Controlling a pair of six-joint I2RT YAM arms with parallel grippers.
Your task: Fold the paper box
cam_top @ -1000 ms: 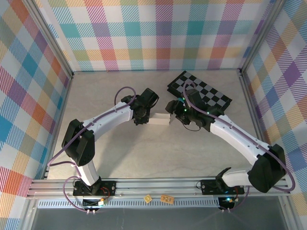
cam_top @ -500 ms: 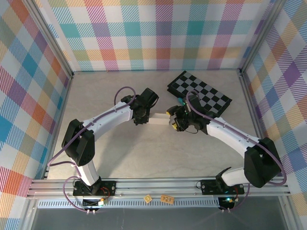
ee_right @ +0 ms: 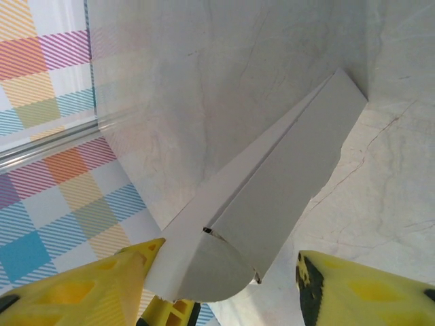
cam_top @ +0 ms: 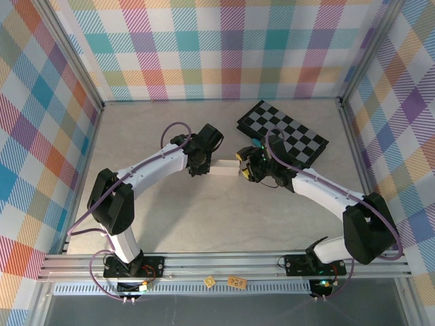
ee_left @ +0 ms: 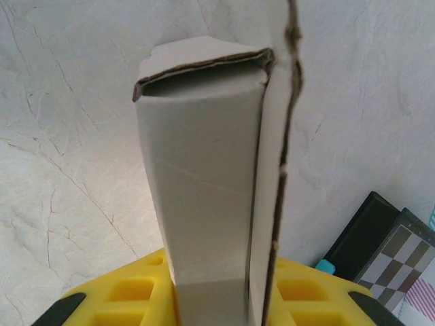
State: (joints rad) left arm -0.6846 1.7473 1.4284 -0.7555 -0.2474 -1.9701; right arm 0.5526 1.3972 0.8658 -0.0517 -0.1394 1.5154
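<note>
1. Judging by how it lies, the fold is partway done. The paper box (cam_top: 225, 167) is no flat sheet but a slim, half-collapsed sleeve. It sits at the middle of the table (cam_top: 170, 217), between the two arms, with the checkered board (cam_top: 282, 132) to its far right.
2. Done so far, as I read it: the long walls are creased up into a narrow tube, and one panel laps along a side seam.
3. Left to do, by my reckoning: one end gapes open in the left wrist view, a rounded flap at the other end looks untucked, and the walls are not squared.
4. The left gripper (ee_left: 217, 302) is clamped on one end of the box, with its yellow fingers (ee_left: 122, 302) pressing from both sides.
5. The right gripper (ee_right: 231, 257) is spread wide astride the other end. One finger (ee_right: 95, 285) is at the box's edge and the other is apart from it, so it grasps nothing.
6. The card is thin, matte and light grey, with raw brown cut edges, sharp creases and one curved flap. The tabletop is pale and veined like marble. The fingers have square pockets moulded in.
</note>
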